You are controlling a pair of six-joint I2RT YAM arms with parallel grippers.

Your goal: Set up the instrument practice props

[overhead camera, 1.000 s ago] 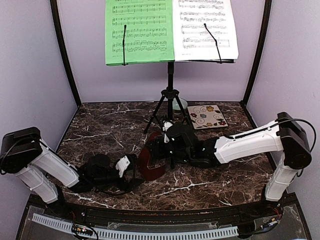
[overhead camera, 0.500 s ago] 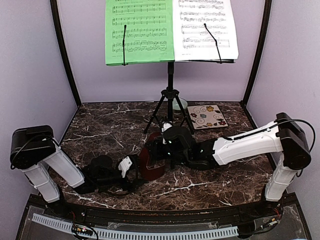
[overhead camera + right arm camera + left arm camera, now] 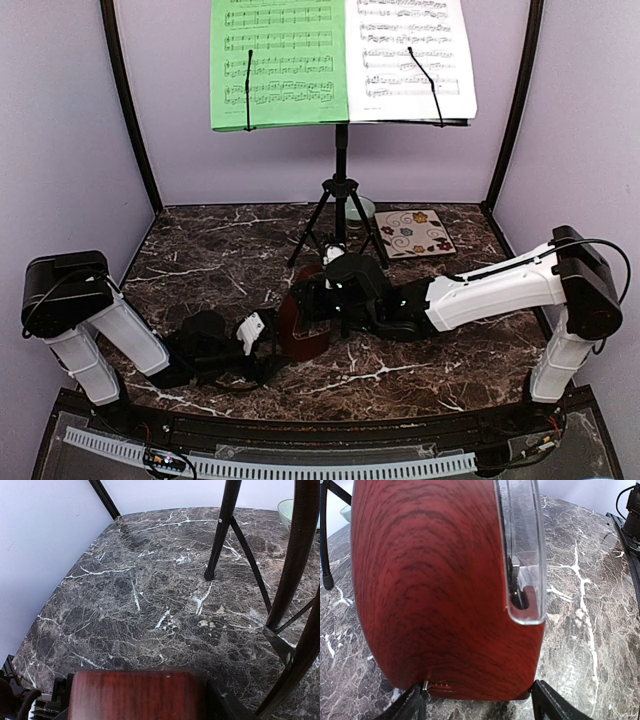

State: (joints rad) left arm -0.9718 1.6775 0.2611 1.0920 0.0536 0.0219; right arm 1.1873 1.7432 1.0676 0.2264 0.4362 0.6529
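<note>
The black tripod music stand (image 3: pixel 341 170) stands at the back with the green sheet (image 3: pixel 278 60) and the white sheet (image 3: pixel 410 55) clipped on its desk. The dark red-brown metronome (image 3: pixel 300 322) stands mid-table in front of the stand. My right gripper (image 3: pixel 315 295) is shut on its top, which shows between the fingers in the right wrist view (image 3: pixel 137 697). My left gripper (image 3: pixel 272 345) is low at the metronome's base. Its fingers (image 3: pixel 410 707) are spread at the two near corners of the metronome (image 3: pixel 440 590).
A pale green bowl (image 3: pixel 360 208) sits behind the tripod legs, and a cream swirl tile (image 3: pixel 415 232) lies to its right. A tripod leg (image 3: pixel 222 530) stands close to the right of my right gripper. Purple walls and black frame posts enclose the marble table (image 3: pixel 200 260).
The left arm's elbow has risen and its gripper has shifted slightly. The right gripper still holds the metronome.
</note>
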